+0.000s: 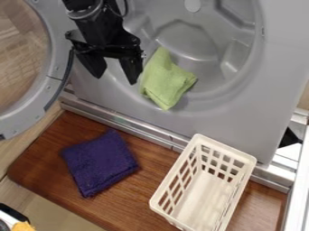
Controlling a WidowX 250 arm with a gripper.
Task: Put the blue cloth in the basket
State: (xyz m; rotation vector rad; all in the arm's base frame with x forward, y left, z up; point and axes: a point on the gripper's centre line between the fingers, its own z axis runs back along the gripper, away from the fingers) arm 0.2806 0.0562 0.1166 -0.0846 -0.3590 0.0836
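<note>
My gripper hangs at the upper left in front of the washer opening, open, with nothing between its fingers. Below it on the brown wooden board lies the folded dark blue cloth, well apart from the gripper. To the right on the same board stands the white plastic basket, its inner floor bare.
A green cloth hangs over the lower lip of the grey drum opening, just right of the gripper. The round door stands open at the left. A metal rail runs between machine and board.
</note>
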